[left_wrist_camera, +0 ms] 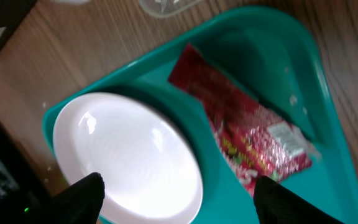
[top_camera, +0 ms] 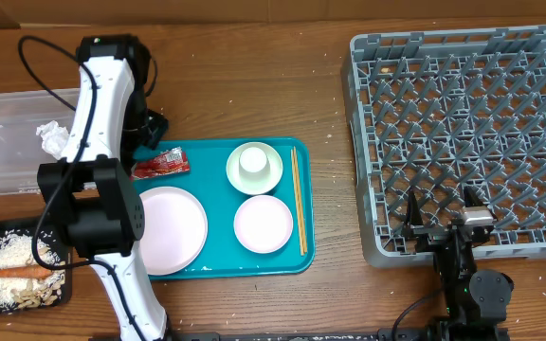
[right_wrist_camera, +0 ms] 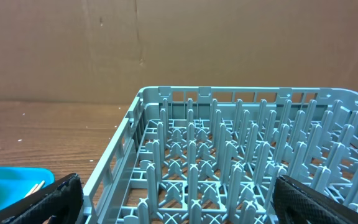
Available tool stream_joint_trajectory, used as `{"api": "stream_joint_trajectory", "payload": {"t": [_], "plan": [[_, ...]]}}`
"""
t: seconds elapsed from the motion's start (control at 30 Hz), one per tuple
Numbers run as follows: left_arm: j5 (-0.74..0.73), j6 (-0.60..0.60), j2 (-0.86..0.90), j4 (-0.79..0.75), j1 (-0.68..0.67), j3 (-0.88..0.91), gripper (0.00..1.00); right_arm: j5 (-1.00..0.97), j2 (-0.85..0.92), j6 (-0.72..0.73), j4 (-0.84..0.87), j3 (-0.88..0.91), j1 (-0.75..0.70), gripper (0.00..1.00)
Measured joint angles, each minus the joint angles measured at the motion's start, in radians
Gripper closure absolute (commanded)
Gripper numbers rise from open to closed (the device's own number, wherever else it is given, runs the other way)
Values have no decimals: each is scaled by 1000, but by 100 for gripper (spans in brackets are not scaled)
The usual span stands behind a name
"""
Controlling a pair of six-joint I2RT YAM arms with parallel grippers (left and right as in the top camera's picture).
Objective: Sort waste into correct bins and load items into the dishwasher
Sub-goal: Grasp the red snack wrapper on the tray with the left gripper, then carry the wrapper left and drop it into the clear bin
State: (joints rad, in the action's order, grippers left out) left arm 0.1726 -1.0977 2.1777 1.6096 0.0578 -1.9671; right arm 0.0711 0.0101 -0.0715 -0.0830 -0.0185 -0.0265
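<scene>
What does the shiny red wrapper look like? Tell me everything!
The red wrapper is shiny, crinkled foil with white speckles and a small white label at one end. It lies flat in a corner of the teal tray, beside the pink plate without touching it. Nothing holds it.

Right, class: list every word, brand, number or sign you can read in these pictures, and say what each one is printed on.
No text can be read in any view.
red snack wrapper: white print and a pale label patch, too blurred to read.
grey dish rack: no marking shows.
</scene>
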Motion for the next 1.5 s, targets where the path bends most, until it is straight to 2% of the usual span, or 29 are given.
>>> {"api": "stream_joint_trajectory", "payload": {"t": [0.1, 0.27, 0.47, 0.63, 0.87, 1.13, 1.2, 1.4, 1.5], "plan": [[1, 20, 0, -160, 23, 106, 22, 0, 0, 0, 0, 0, 0, 0], [-2, 51, 0, -251, 23, 159, 21, 0, 0, 0, -1, 0, 0, 0], [-30, 55, 0, -318, 16, 190, 22, 0, 0, 0, 0, 0, 0, 0], [-30, 54, 0, -381, 2, 290, 23, 0, 0, 0, 0, 0, 0, 0], [82, 62, 0, -403, -17, 337, 24, 0, 0, 0, 0, 0, 0, 0], [124, 84, 0, -429, -47, 337, 41, 0, 0, 0, 0, 0, 0, 0], [124, 84, 0, -428, -52, 337, 51, 0, 0, 0, 0, 0, 0, 0], [102, 87, 0, -440, -74, 345, 55, 0, 0, 0, 0, 0, 0, 0], [99, 86, 0, -444, -99, 354, 66, 0, 0, 0, 0, 0, 0, 0]]}}
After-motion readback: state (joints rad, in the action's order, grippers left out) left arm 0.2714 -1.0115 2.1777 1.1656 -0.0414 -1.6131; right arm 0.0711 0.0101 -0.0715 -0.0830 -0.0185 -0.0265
